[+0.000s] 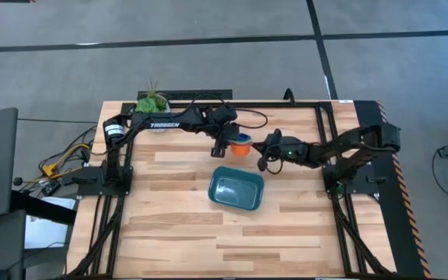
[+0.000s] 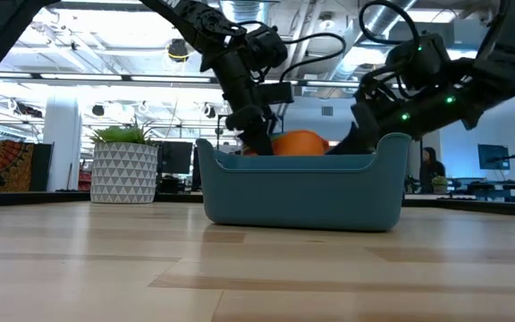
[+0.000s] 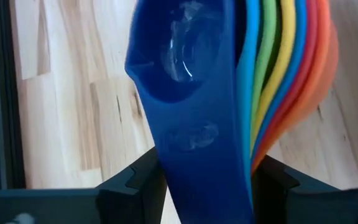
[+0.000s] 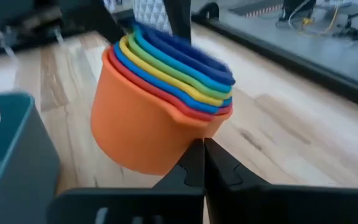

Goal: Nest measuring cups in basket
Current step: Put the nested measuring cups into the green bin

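The measuring cups (image 4: 160, 106) are nested in one stack, orange outermost and dark blue innermost, and the stack is tilted. In the high view the stack (image 1: 242, 145) is beyond the far edge of the teal basket (image 1: 218, 185). My left gripper (image 1: 225, 145) holds it from the table's left. My right gripper (image 4: 201, 152) is shut, with its tips just under the pouring lips (image 4: 213, 106). In the low view the orange cup (image 2: 298, 143) shows above the basket (image 2: 302, 192), which hides its underside. My left gripper pinches a narrow part of the nested stack (image 3: 204, 168) across its layers, with one finger (image 3: 135, 183) on the dark blue side and the other on the orange side. It comes slanting down from the far left. The stack sits tilted. My right gripper: I cannot tell whether its shut tips touch the orange cup.
A white patterned pot with a green plant (image 1: 152, 103) stands at the table's far left corner, also seen in the low view (image 2: 123, 172). Black frame rails (image 1: 107, 202) run along the left and right table edges. Bare wood (image 1: 232, 241) lies on the near side of the basket.
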Available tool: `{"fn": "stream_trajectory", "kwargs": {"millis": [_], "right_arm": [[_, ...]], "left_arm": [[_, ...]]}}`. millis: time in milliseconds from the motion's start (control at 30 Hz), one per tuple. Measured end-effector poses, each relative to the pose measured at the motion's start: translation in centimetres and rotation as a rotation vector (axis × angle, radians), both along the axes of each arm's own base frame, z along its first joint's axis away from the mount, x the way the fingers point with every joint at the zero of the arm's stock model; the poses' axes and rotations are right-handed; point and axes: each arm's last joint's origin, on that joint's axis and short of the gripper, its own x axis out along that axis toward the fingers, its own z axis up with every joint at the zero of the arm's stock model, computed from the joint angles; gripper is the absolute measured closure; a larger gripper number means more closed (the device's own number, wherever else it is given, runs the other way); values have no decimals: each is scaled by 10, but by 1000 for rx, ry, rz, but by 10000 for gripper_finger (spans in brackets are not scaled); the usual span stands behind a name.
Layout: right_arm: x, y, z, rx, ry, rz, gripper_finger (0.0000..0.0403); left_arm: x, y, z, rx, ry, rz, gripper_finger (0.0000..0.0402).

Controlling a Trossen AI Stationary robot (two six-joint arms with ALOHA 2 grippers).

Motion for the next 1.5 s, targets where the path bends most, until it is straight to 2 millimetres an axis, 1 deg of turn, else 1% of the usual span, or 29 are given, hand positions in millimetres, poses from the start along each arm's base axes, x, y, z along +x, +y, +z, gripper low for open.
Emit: {"fn": "stream_trajectory", "kwargs": {"millis": [200,400,533,833,967,1067,1233,1333,1500], "right_arm": [[-7,3,4,16,71,5,387],[-9,4,6,16,76,5,392],[-9,4,6,15,75,6,388],[-7,13,6,1,80,31,391],[-7,17,7,-13,77,18,387],[-8,20,14,-34,57,23,387],[-11,29,31,-58,-17,47,391],[-12,38,38,-63,-56,84,390],[-12,56,40,-70,-64,113,387]], "left_arm": [[4,-2,6,-5,-29,4,244],[7,-12,8,-1,-27,-15,244],[8,-17,8,9,-16,-19,244],[11,-30,8,73,8,-12,244],[10,-38,15,105,12,-14,244],[8,-44,24,127,1,-15,244],[4,-55,37,135,-17,-16,244],[2,-62,41,131,-17,-13,244],[1,-80,45,123,-15,-28,244]]}}
